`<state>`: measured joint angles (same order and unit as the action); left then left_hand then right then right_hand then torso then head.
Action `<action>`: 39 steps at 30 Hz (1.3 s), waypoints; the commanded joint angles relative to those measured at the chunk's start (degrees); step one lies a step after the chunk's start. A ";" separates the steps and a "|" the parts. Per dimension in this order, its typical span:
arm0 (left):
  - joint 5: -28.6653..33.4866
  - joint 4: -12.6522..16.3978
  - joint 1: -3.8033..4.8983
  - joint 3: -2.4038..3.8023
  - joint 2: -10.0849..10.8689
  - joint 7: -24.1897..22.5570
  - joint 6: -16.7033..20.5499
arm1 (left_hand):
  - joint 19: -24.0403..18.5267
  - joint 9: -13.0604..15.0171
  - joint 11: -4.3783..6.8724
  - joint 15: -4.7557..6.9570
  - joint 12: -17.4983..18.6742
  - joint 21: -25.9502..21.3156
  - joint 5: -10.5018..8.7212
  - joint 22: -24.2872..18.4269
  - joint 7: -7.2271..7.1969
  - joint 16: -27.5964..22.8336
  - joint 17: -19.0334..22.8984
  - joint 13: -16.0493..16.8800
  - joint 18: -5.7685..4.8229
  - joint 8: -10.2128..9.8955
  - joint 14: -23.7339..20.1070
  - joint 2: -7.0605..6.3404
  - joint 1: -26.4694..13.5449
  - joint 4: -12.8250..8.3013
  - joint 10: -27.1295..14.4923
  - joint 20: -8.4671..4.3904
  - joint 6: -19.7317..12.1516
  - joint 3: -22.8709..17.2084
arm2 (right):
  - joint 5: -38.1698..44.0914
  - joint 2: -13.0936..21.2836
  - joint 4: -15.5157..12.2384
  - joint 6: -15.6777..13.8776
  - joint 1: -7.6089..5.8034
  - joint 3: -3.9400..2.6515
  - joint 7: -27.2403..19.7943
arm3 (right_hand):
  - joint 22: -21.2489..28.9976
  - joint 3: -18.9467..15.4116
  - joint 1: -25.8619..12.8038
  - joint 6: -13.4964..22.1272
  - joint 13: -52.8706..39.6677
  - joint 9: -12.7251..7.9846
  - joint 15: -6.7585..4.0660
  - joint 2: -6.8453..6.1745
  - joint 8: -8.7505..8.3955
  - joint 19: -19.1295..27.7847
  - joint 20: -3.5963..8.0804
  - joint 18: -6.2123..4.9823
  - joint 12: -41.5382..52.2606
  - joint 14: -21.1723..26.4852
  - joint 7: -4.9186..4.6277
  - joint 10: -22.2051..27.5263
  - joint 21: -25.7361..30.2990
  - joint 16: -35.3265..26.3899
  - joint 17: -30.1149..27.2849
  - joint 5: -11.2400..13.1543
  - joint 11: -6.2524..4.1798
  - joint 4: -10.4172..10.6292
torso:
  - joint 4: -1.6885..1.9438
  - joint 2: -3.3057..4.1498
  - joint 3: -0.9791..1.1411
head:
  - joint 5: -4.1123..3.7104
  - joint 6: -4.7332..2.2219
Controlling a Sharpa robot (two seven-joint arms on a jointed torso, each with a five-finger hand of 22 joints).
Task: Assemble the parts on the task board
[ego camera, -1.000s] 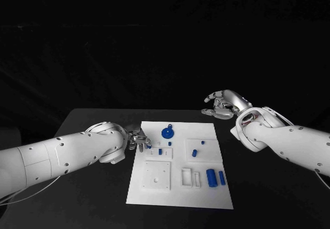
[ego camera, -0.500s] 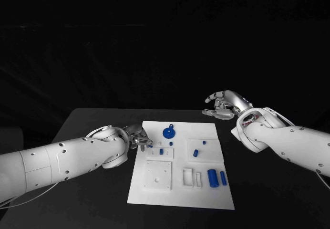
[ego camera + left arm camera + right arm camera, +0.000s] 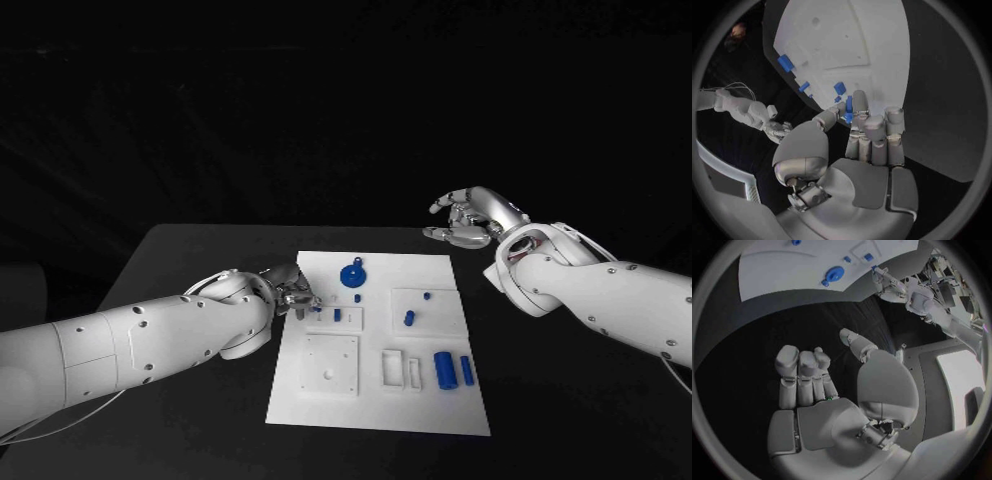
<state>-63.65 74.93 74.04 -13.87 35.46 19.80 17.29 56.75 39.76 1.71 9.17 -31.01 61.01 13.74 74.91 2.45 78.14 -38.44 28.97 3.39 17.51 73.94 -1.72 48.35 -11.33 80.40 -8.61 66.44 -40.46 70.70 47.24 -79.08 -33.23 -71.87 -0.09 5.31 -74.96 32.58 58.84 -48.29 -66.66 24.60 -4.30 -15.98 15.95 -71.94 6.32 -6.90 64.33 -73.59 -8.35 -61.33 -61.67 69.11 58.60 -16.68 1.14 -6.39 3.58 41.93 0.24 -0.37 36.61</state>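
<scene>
The white task board (image 3: 378, 400) lies in the lower middle of the head view on the black counter (image 3: 188, 260). On it, a round blue disc (image 3: 352, 276) sits near the upper middle, a small blue peg (image 3: 408, 320) lies right of centre, and two blue cylinders (image 3: 453, 370) stand side by side toward the lower right. Another small blue piece (image 3: 336, 316) stands in a raised white block just left of centre.

The left hand (image 3: 293, 291) is at the board's left edge, in the middle left of the frame. In the left wrist view its fingers (image 3: 859, 107) are closed together, with a small blue part (image 3: 848, 106) pinched between the thumb and a fingertip, just over the rim of the board (image 3: 848, 40).

The right hand (image 3: 469, 218) is raised beyond the board's upper right corner, well apart from it. In the right wrist view its fingers (image 3: 799, 371) are curled inward with nothing in them.
</scene>
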 commanded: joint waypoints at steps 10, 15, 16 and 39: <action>-2.04 -0.81 -1.15 0.04 -0.60 -0.51 2.25 | 0.87 0.92 3.85 2.51 -1.29 0.66 0.63 0.71 -1.98 0.79 -0.13 0.61 0.85 0.87 0.59 0.59 1.38 0.00 3.30 -6.47 4.79 0.29 | 0.05 0.09 -0.03 0.54 0.03 -0.02 -0.47 | -0.57 -0.08 -0.29 -0.32 0.11 -0.06 -0.01 0.31 0.02 -0.07 0.52 -8.10 0.29 -0.57 -0.22 1.10 0.34 -0.23 0.09 -0.55 0.90 0.35 | -0.07 0.01 0.04 | -0.10 0.34; -2.57 -1.07 -1.18 0.04 -0.92 -0.50 2.01 | 1.02 1.04 3.94 2.61 -1.80 0.82 0.96 0.75 -2.07 1.15 -0.20 0.87 0.88 1.07 0.71 0.65 1.41 -0.02 3.28 -6.55 4.91 0.36 | 0.04 0.12 -0.05 0.56 0.04 -0.02 -0.48 | -0.57 -0.11 -0.31 -0.32 0.12 -0.07 -0.01 0.31 0.02 -0.07 0.52 -8.10 0.30 -0.57 -0.22 1.11 0.35 -0.23 0.10 -0.62 0.90 0.37 | -0.06 0.03 0.03 | -0.19 0.39; -2.77 -1.18 -1.21 0.04 -1.00 -0.46 1.96 | 1.05 1.07 3.97 2.63 -1.95 0.86 1.06 0.76 -2.10 1.25 -0.22 0.95 0.89 1.13 0.73 0.66 1.41 -0.04 3.27 -6.57 4.94 0.37 | 0.04 0.12 -0.04 0.55 0.04 -0.02 -0.47 | -0.57 -0.12 -0.33 -0.32 0.13 -0.07 -0.01 0.31 0.02 -0.07 0.52 -8.10 0.30 -0.58 -0.22 1.11 0.35 -0.23 0.10 -0.65 0.90 0.38 | -0.03 0.03 0.03 | -0.22 0.44; -6.62 -2.39 -2.23 0.06 -2.07 0.11 -0.43 | 1.08 1.17 4.03 2.69 -2.37 0.96 1.23 0.79 -2.15 1.53 -0.24 1.15 0.90 1.27 0.73 0.74 1.41 -0.10 3.11 -6.62 4.94 0.39 | -0.03 0.10 0.01 0.62 0.05 -0.02 -0.55 | -0.60 -0.27 -0.48 -0.36 0.18 -0.07 -0.02 0.31 0.04 -0.09 0.52 -8.10 0.35 -0.59 -0.21 1.12 0.37 -0.24 0.12 -1.10 0.89 0.47 | -0.02 0.04 0.00 | -0.51 0.65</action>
<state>-68.97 72.52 71.89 -13.81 33.52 19.89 17.75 57.44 39.76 1.98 9.17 -33.05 61.67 14.62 74.93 2.33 79.46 -38.63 30.05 3.78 18.60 73.95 -1.94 48.57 -11.06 80.24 -8.89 66.57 -40.02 70.61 47.35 -79.04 -33.19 -71.85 -0.09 5.25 -74.96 32.42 58.84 -48.28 -66.56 24.61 -4.50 -15.98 15.95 -71.96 6.56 -6.90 64.33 -73.79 -8.35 -61.44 -61.67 69.11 58.63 -17.59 1.24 -6.24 3.55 41.97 0.26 -0.86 37.28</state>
